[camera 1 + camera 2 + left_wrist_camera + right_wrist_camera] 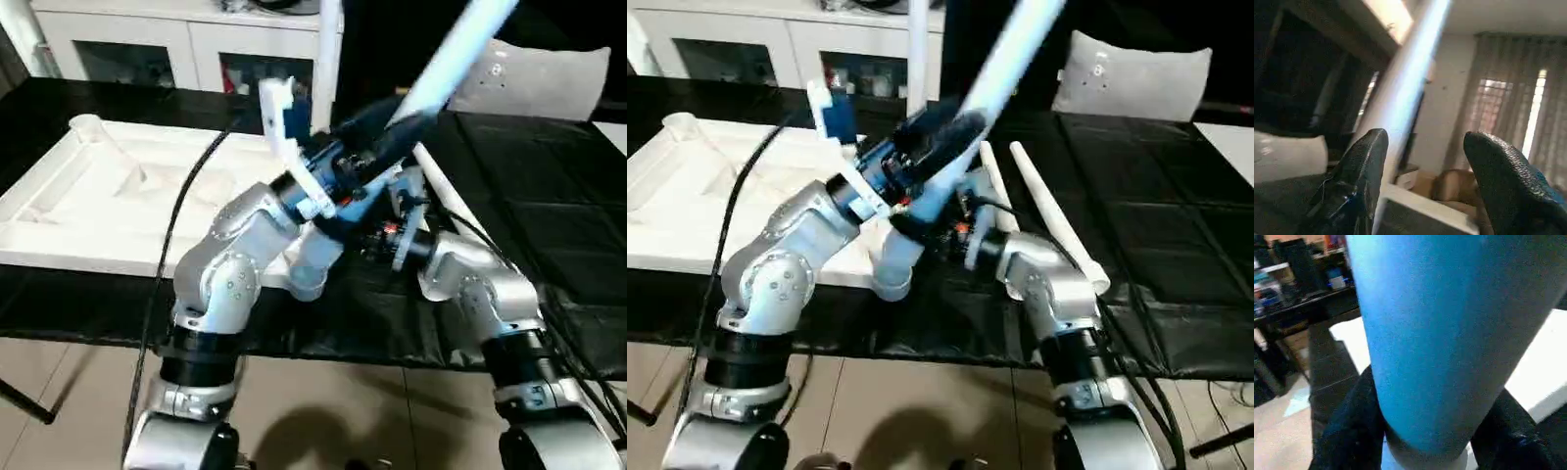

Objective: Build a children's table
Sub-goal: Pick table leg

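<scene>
The children's table top [118, 196] lies upside down at the left of the black table, with a round socket [86, 125] at its far corner. One white leg [460, 49] slants up to the right across the middle. My right gripper [1425, 431] is shut on that leg near its thick lower end [893, 274]. Higher up the shaft is my left gripper [1425, 147], open, with the leg [1405, 88] lying against one finger [1364, 161]. Two more legs [1048, 215] lie on the black table. Another leg [918, 39] stands upright at the top's far right corner.
A white cabinet with glass doors [196, 49] lines the back. A grey cushion [549, 78] rests at the far right. The black table [549, 196] stretches to the right of the arms. A black cable [181, 206] runs over the table top to my left arm.
</scene>
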You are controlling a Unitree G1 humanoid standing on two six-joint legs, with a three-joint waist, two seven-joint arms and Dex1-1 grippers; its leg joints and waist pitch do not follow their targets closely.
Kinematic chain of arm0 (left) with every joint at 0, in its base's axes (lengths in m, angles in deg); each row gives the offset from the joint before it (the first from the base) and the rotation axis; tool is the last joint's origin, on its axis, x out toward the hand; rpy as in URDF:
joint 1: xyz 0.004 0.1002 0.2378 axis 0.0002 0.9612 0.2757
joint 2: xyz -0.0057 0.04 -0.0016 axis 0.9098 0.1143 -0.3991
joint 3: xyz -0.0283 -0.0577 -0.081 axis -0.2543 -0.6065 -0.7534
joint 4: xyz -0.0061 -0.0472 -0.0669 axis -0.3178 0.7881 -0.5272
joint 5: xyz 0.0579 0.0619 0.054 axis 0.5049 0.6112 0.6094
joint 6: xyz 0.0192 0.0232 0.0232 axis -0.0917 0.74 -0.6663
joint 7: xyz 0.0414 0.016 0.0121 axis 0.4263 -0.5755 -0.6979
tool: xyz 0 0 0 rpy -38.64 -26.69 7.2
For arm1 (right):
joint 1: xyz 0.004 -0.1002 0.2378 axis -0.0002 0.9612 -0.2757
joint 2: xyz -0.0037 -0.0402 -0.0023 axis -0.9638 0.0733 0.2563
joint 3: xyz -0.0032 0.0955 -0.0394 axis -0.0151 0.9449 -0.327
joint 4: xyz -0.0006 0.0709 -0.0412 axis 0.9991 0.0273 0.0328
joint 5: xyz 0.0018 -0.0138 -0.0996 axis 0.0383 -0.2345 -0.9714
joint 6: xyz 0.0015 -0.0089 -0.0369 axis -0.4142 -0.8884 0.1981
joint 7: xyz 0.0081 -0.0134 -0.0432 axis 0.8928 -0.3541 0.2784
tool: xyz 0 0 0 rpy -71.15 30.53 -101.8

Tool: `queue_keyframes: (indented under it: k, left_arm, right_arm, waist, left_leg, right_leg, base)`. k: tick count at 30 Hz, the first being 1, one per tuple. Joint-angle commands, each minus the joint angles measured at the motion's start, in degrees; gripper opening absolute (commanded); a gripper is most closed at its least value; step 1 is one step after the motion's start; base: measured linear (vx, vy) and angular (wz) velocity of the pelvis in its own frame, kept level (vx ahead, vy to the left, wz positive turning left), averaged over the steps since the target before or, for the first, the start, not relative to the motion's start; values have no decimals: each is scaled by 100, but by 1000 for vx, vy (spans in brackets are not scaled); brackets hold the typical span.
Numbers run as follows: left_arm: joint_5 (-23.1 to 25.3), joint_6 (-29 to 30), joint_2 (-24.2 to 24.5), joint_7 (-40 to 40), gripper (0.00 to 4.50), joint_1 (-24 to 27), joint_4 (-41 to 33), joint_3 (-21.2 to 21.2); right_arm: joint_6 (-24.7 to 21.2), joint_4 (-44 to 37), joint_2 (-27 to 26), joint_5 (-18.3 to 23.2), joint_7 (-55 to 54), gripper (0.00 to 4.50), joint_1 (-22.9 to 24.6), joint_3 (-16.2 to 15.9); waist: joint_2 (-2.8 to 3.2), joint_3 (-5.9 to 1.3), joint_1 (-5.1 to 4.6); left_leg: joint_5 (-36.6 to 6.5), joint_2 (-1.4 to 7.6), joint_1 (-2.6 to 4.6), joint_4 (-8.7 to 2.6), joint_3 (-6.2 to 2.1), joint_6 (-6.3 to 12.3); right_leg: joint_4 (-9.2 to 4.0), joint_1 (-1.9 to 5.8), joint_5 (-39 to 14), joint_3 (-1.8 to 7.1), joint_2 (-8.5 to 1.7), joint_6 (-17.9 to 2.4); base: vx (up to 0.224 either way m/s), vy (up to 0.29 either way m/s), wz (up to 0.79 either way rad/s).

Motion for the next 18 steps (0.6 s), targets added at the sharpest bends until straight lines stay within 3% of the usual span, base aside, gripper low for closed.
queue_keyframes:
  k: [1,2,3,4,6,7,8,9,10,11,12,14,15,17,18]
  left_arm:
    - [-27,-75,101,-217,292,139,-123,-298]
    - [166,-164,234,-493,292,282,-99,-523]
    - [364,-234,336,-703,292,394,-62,-665]
    - [364,-234,336,-703,292,394,-62,-665]
    - [1140,-252,651,-1365,292,661,131,-798]
    - [1140,-252,651,-1365,292,661,131,-798]
    - [1446,-288,763,-1589,292,766,172,-796]
    - [1795,-282,910,-1882,292,1007,95,-845]
    - [1795,-282,910,-1882,292,1007,95,-845]
    - [2144,-190,1149,-2170,292,1474,-202,-873]
    - [2144,-190,1149,-2170,292,1474,-202,-873]
    - [2347,-140,1269,-2306,292,1816,-466,-898]
    - [2494,-206,1289,-2416,292,1990,-603,-942]
    - [2557,-178,1284,-2511,292,2117,-694,-992]
    - [2602,-184,1289,-2619,292,2221,-756,-1014]
  right_arm:
    - [-93,-363,24,122,-232,186,179,225]
    - [-222,-719,42,171,-413,186,392,311]
    - [-292,-998,48,187,-545,186,564,366]
    - [-292,-998,48,187,-545,186,564,366]
    - [-229,-1424,15,-89,-1096,186,867,486]
    - [-229,-1424,15,-89,-1096,186,867,486]
    - [-152,-1519,10,-268,-1344,186,952,503]
    - [-76,-1561,2,-627,-1758,186,1054,468]
    - [-76,-1561,2,-627,-1758,186,1054,468]
    - [-177,-1597,-80,-1004,-2389,186,1156,455]
    - [-177,-1597,-80,-1004,-2389,186,1156,455]
    - [-234,-1659,-135,-1273,-2755,186,1211,398]
    - [-261,-1691,-162,-1481,-2993,186,1224,341]
    - [-265,-1722,-188,-1678,-3214,186,1234,295]
    - [-306,-1817,-197,-1775,-3390,186,1275,247]
  waist:
    - [-21,-464,-13]
    - [48,-453,-28]
    - [11,-456,-70]
    - [11,-456,-70]
    - [-15,-465,-118]
    - [-6,-463,-134]
    - [-2,-471,-143]
    - [-34,-467,-136]
    - [-34,-467,-136]
    - [-37,-471,-147]
    - [-29,-435,-198]
    - [-3,-475,-190]
    - [-27,-463,-202]
    - [-37,-451,-226]
    - [-12,-443,-207]
  left_leg:
    - [-977,72,-4,-371,44,231]
    - [-937,79,-2,-384,29,197]
    - [-983,56,-11,-380,39,209]
    - [-983,56,-11,-380,39,209]
    - [-942,27,-12,-379,30,151]
    - [-970,15,0,-371,39,135]
    - [-1025,11,20,-365,37,137]
    - [-1004,46,2,-389,6,101]
    - [-1004,46,2,-389,6,101]
    - [-1029,64,19,-398,0,63]
    - [-1147,41,-10,-419,13,77]
    - [-1202,34,77,-384,24,74]
    - [-1120,89,17,-433,-9,92]
    - [-1252,70,41,-424,13,111]
    - [-1337,56,59,-417,16,119]
  right_leg:
    - [-505,388,-2655,238,-338,-215]
    - [-500,393,-2573,250,-322,-146]
    - [-525,397,-2614,228,-298,-36]
    - [-525,397,-2614,228,-298,-36]
    - [-552,376,-2821,200,-269,300]
    - [-565,363,-2903,188,-261,337]
    - [-592,345,-3021,179,-271,387]
    - [-550,351,-2985,172,-289,369]
    - [-550,351,-2985,172,-289,369]
    - [-550,337,-2949,185,-311,302]
    - [-579,334,-3046,168,-289,302]
    - [-591,292,-2988,198,-311,284]
    - [-508,320,-2609,218,-304,116]
    - [-528,302,-2615,222,-293,60]
    - [-541,294,-2725,223,-298,90]
  base:
    - [0,0,0]
    - [0,0,0]
    - [0,0,0]
    - [0,0,0]
    - [0,0,0]
    - [0,0,0]
    - [0,0,0]
    - [0,0,0]
    - [0,0,0]
    - [0,0,0]
    - [0,0,0]
    - [0,0,0]
    - [0,0,0]
    - [0,0,0]
    - [0,0,0]
